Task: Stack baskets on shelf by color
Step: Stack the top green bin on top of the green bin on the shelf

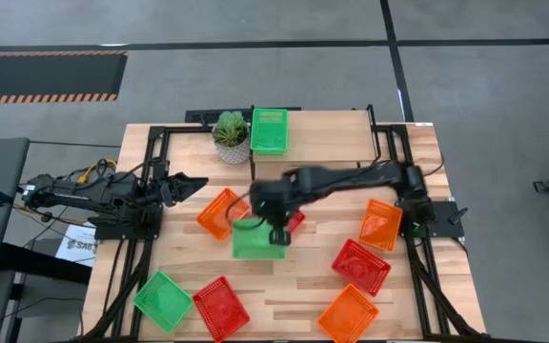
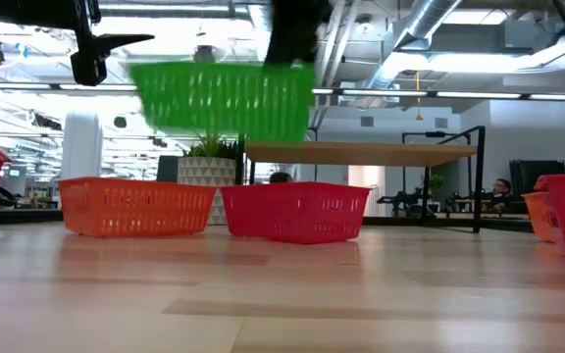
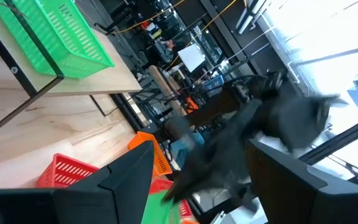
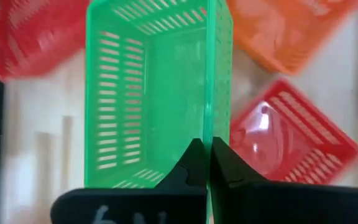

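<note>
**Green basket up off the table**

From my remote seat: right gripper (image 4: 205, 163) is pinched tight on 1 green basket's (image 1: 254, 238) wall, holding it clear above the light wood tabletop (image 1: 284, 295). Left gripper (image 1: 191, 183) waits, fingers apart, holding nothing. Shelf (image 1: 336, 138) carries 1 green basket (image 1: 269, 131). Grey floor (image 1: 484, 86), office ceiling pipes (image 2: 439, 25) behind.
</note>
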Motion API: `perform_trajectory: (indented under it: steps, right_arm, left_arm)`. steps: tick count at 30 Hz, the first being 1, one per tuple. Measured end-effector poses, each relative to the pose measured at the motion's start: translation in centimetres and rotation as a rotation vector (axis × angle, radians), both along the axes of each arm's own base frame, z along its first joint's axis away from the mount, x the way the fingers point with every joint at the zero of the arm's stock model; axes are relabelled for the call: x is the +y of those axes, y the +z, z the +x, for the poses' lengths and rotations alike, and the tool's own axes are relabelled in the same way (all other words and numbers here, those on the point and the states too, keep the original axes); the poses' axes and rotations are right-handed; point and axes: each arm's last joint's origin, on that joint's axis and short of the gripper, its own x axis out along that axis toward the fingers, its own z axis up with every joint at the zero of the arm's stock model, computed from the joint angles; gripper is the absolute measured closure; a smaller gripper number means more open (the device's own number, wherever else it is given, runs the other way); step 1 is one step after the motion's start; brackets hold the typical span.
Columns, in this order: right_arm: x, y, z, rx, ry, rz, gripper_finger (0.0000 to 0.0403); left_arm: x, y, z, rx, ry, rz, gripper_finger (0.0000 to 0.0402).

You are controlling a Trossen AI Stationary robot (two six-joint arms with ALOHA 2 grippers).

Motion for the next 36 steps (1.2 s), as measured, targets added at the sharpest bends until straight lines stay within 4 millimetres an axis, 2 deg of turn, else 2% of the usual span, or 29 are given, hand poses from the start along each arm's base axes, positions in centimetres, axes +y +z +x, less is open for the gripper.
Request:
perform_trajectory:
  steps: [5, 8, 10, 14, 18, 23, 27, 31, 33, 36]
  right_arm:
    - [-3.1, 5.5, -3.3, -0.110, -0.264, 0.104, 0.0400]
    - [-5.3, 8.6, -5.5, -0.206, -0.512, 0.168, 0.0401]
    - [-7.0, 10.2, -6.9, -0.268, -0.667, 0.200, 0.0401]
    - [-10.3, 12.2, -8.8, -0.390, -0.893, 0.213, 0.0401]
    - [-13.6, 12.4, -9.1, -0.459, -1.032, 0.244, 0.0401]
    - [-16.9, 11.0, -8.6, -0.474, -1.206, 0.295, 0.0401]
    - [-17.3, 10.8, -7.8, -0.571, -1.241, 0.369, 0.0401]
    - [-17.3, 10.3, -7.7, -0.572, -1.262, 0.383, 0.0401]
    - [-17.1, 10.4, -8.0, -0.582, -1.279, 0.365, 0.0401]
    - [-16.5, 11.3, -9.6, -0.604, -1.274, 0.346, 0.0401]
  left_arm:
    - [0.0, 0.0, 0.0, -0.002, 0.001, 0.000, 0.0162]
    - [0.0, 0.0, 0.0, -0.003, 0.001, 0.000, 0.0162]
    - [0.0, 0.0, 0.0, -0.003, 0.001, 0.000, 0.0162]
    - [0.0, 0.0, 0.0, -0.003, 0.002, 0.000, 0.0162]
    - [0.0, 0.0, 0.0, -0.003, 0.002, 0.000, 0.0162]
    - [0.0, 0.0, 0.0, -0.003, 0.018, -0.001, 0.0162]
    - [0.1, 0.0, 0.0, -0.003, 0.022, -0.001, 0.0162]
    - [0.1, 0.0, 0.0, -0.004, 0.027, -0.002, 0.0162]
    - [0.1, 0.0, 0.0, -0.004, 0.028, -0.002, 0.0162]
    - [0.1, 0.1, 0.0, -0.006, 0.028, -0.003, 0.0162]
